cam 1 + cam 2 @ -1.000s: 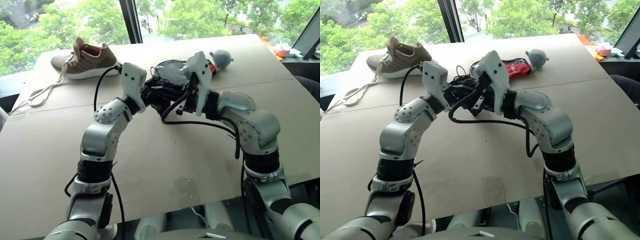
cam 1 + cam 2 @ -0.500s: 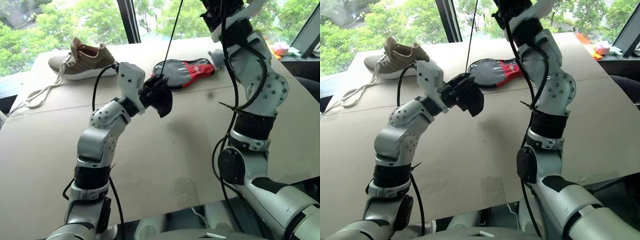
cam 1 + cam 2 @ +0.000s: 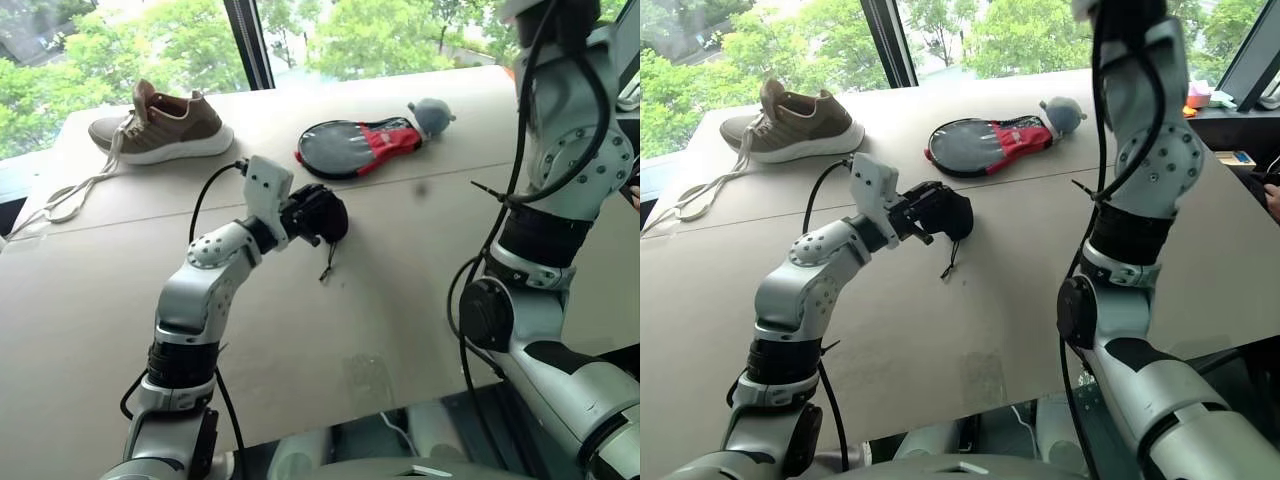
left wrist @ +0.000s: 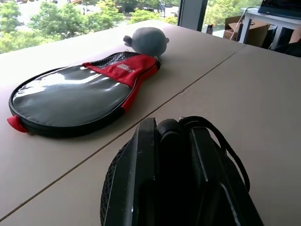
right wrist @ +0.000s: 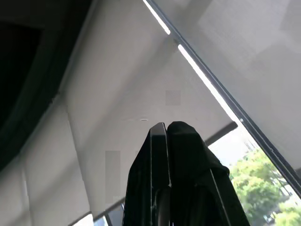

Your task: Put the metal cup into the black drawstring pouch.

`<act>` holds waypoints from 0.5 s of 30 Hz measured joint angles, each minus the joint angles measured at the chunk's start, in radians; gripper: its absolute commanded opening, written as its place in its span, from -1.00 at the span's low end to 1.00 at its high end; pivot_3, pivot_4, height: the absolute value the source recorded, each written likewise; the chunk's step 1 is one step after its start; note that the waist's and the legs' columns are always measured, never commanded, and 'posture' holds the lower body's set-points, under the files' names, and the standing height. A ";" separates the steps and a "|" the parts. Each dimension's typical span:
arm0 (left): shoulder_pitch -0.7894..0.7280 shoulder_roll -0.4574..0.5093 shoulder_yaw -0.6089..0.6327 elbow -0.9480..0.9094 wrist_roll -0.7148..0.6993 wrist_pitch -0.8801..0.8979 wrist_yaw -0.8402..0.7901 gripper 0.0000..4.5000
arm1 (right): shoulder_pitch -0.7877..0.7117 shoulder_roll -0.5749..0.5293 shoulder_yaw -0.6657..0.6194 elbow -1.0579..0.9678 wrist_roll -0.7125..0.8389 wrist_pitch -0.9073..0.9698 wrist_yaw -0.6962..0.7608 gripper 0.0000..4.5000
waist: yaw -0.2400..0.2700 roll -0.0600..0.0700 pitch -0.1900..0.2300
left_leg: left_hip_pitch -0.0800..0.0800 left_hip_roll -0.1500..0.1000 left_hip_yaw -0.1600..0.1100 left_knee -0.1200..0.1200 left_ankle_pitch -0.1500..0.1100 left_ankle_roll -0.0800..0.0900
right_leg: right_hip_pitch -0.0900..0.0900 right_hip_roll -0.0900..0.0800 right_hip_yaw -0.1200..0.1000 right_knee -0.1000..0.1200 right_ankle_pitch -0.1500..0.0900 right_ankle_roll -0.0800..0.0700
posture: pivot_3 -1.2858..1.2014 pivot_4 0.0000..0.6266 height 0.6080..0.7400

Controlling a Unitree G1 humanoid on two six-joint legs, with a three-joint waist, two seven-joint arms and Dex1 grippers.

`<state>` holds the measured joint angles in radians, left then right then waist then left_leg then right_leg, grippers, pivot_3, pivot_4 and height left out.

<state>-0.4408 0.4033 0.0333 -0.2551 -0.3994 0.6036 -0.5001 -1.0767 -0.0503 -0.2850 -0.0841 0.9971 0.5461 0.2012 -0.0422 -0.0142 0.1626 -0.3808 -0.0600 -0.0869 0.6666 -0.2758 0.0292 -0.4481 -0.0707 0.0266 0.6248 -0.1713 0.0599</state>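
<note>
My left gripper is shut on the black drawstring pouch, held just above the middle of the table. The pouch is bunched into a dark lump, and its thin cord hangs loose down to the tabletop. In the left wrist view the pouch fabric is pinched between the two fingers. The metal cup is hidden. My right arm is raised high on the right. In the right wrist view my right gripper is shut, holding nothing and pointing up at the ceiling.
A brown shoe with long white laces lies at the table's far left. An oval black-and-red case and a grey plush ball lie beyond the pouch. The tan table ends at the windows behind.
My right arm swung from beside the pouch up and to the right, drawing the cord taut half a second ago. The cord now hangs slack. The left gripper sank slightly with the pouch.
</note>
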 measured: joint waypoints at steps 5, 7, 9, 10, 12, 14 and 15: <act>0.055 0.041 0.054 -0.050 -0.089 0.042 -0.048 0.09 | 0.131 -0.033 0.122 -0.037 -0.050 0.069 0.043 -1.00 | 0.000 0.000 0.000 | -0.002 0.000 0.000 0.000 0.000 -0.001 | -0.001 0.000 0.001 0.000 0.000 0.000 | 0.03 -0.52 1.00; 0.088 0.065 0.083 -0.072 -0.105 0.043 -0.055 0.42 | 0.146 -0.050 0.133 -0.074 -0.050 0.083 0.055 -1.00 | 0.002 0.000 0.000 | -0.002 0.000 -0.001 0.000 0.000 -0.001 | -0.001 0.000 0.000 -0.003 0.000 0.000 | 0.03 -0.52 1.00; 0.155 0.111 0.131 -0.104 -0.145 0.060 -0.090 0.42 | 0.176 -0.076 0.141 -0.100 -0.047 0.100 0.074 -1.00 | 0.001 0.000 0.000 | -0.002 0.000 0.000 -0.001 0.000 0.000 | -0.001 0.000 0.000 -0.004 0.000 0.000 | 0.03 -0.52 1.00; 0.230 0.153 0.181 -0.139 -0.201 0.090 -0.136 0.42 | 0.214 -0.120 0.145 -0.111 -0.044 0.124 0.098 -1.00 | 0.000 -0.001 0.000 | -0.001 0.001 0.000 -0.001 0.000 0.000 | -0.001 0.000 0.000 -0.005 0.000 0.000 | 0.03 -0.52 1.00; 0.348 0.210 0.249 -0.168 -0.276 0.138 -0.194 0.42 | 0.274 -0.182 0.146 -0.116 -0.042 0.155 0.136 -1.00 | 0.000 0.000 0.000 | -0.001 0.001 0.001 -0.002 0.000 0.000 | -0.001 0.000 0.000 -0.006 0.000 0.000 | 0.03 -0.52 1.00; 0.526 0.296 0.319 -0.184 -0.324 0.180 -0.282 0.42 | 0.365 -0.272 0.159 -0.116 -0.067 0.173 0.202 -1.00 | 0.000 0.001 0.000 | -0.001 0.001 0.001 -0.002 -0.001 0.001 | 0.000 0.000 0.000 -0.007 0.000 0.000 | 0.03 -0.52 1.00; 0.610 0.329 0.337 -0.188 -0.322 0.176 -0.323 0.42 | 0.405 -0.308 0.169 -0.114 -0.093 0.171 0.236 -1.00 | 0.001 0.002 0.001 | -0.001 0.001 0.002 -0.002 -0.002 0.004 | 0.000 0.000 0.000 -0.007 0.000 0.000 | 0.03 -0.52 1.00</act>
<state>0.1694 0.7323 0.3704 -0.4428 -0.7211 0.7799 -0.8235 -0.6717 -0.3583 -0.1161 -0.1982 0.9042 0.7175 0.4371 -0.0410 -0.0123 0.1639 -0.3819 -0.0590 -0.0853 0.6642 -0.2780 0.0328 -0.4483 -0.0707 0.0263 0.6181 -0.1717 0.0599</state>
